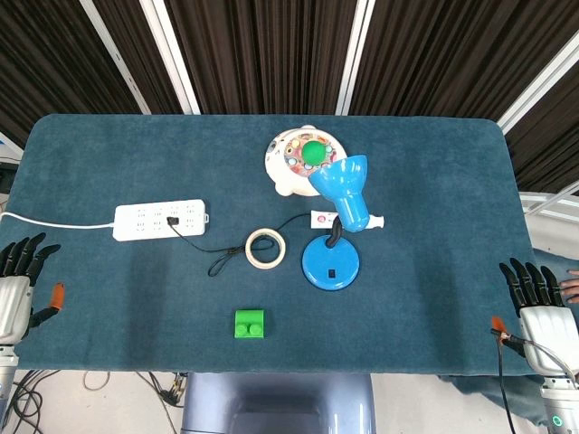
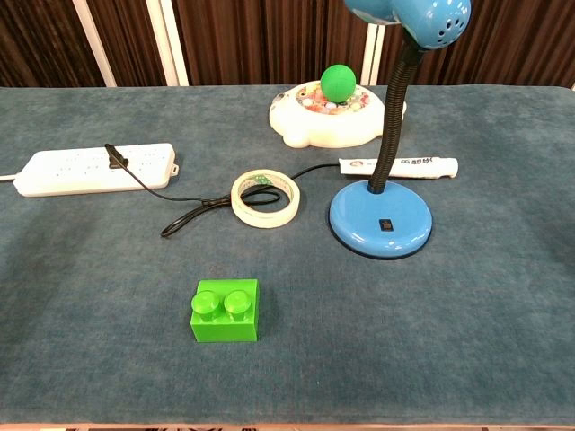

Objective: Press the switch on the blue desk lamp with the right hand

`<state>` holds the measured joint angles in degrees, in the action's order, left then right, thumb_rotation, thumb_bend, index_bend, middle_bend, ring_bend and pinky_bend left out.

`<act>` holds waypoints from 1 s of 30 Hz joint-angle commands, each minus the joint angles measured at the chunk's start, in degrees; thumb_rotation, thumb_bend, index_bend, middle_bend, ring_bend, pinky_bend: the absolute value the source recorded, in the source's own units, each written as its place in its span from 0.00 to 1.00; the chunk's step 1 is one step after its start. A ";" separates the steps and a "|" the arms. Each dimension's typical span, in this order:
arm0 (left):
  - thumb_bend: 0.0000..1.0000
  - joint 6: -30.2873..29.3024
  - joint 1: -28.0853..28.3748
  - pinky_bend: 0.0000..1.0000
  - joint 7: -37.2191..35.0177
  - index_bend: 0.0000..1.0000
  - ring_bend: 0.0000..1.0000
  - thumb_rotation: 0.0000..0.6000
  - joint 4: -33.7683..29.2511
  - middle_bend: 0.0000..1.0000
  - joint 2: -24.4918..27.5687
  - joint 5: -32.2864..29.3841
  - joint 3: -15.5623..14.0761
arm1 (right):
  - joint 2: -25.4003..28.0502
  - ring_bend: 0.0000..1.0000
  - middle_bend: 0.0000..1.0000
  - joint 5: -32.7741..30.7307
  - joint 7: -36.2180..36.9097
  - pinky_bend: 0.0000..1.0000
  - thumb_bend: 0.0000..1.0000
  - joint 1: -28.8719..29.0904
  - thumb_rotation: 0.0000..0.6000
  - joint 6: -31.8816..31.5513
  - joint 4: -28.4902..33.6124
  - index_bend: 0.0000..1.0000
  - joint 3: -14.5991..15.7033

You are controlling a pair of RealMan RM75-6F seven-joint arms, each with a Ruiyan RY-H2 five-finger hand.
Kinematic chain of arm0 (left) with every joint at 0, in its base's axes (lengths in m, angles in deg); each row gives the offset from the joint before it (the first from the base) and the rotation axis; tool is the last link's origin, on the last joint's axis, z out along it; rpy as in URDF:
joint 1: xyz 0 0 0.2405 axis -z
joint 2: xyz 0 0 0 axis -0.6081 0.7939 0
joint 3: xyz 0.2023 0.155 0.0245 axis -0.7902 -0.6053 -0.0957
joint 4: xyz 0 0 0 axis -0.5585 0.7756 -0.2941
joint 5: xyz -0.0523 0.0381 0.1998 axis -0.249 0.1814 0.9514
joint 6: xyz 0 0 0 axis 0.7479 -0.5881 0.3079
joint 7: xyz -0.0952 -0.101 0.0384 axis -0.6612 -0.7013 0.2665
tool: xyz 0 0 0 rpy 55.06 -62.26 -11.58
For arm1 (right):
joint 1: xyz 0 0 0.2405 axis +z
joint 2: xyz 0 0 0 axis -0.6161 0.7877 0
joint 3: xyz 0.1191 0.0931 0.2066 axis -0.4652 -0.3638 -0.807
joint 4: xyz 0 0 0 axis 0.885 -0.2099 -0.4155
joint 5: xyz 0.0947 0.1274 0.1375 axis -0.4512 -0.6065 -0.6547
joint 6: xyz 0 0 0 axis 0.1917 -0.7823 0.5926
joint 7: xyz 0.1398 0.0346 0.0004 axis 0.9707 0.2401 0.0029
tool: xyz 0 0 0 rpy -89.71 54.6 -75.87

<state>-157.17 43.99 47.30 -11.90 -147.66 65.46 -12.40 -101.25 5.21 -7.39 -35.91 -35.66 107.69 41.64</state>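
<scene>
The blue desk lamp (image 1: 331, 262) stands near the table's middle on a round base (image 2: 381, 218), its shade (image 2: 409, 18) raised on a black gooseneck. A small black switch (image 2: 386, 224) sits on top of the base, towards the front; in the head view the switch (image 1: 331, 272) shows as a dark square. My right hand (image 1: 541, 312) rests at the table's front right edge, far to the right of the lamp, fingers spread and holding nothing. At the front left edge lies my left hand (image 1: 18, 285), also open and holding nothing. Neither hand shows in the chest view.
A white power strip (image 1: 161, 220) lies at the left, the lamp's black cord (image 2: 184, 215) plugged into it. A tape roll (image 2: 264, 197) sits left of the lamp base, a green brick (image 2: 225, 312) in front. Behind the lamp are a white toy (image 2: 334, 112) and a white tube (image 2: 400, 167).
</scene>
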 commanded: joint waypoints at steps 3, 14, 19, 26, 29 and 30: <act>0.50 -0.04 -0.01 0.00 0.00 0.18 0.00 1.00 0.00 0.04 0.00 0.00 0.02 | -0.02 0.00 0.06 -0.06 -0.03 0.00 0.36 -0.01 1.00 -0.02 0.03 0.01 -0.05; 0.50 -0.04 -0.01 0.00 0.03 0.18 0.00 1.00 0.05 0.04 -0.05 -0.01 0.02 | 0.02 0.00 0.06 -0.22 0.14 0.00 0.36 0.02 1.00 0.09 0.04 0.01 -0.13; 0.50 -0.25 -0.11 0.00 -0.13 0.18 0.00 1.00 0.03 0.04 0.01 0.07 0.04 | 0.04 0.00 0.06 0.05 0.15 0.00 0.36 -0.02 1.00 0.01 0.28 0.01 0.01; 0.50 -0.15 -0.05 0.00 0.04 0.18 0.00 1.00 0.06 0.04 -0.07 -0.02 0.06 | 0.28 0.01 0.06 -0.18 0.95 0.00 0.36 -0.01 1.00 0.79 1.13 0.01 0.41; 0.50 -0.22 -0.08 0.00 -0.14 0.18 0.00 1.00 0.10 0.04 -0.11 -0.38 0.27 | 0.87 0.09 0.08 -0.15 1.77 0.00 0.36 -0.22 1.00 0.90 2.68 0.01 0.73; 0.50 -0.15 -0.05 0.00 -0.16 0.18 0.00 1.00 0.14 0.04 -0.12 -0.53 0.32 | 1.19 0.14 0.10 -0.02 2.16 0.01 0.36 -0.22 1.00 1.17 3.30 0.01 0.97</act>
<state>-157.38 43.93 47.18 -11.80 -147.77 65.03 -12.13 -100.51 5.06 -5.80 -36.05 -34.78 110.19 42.29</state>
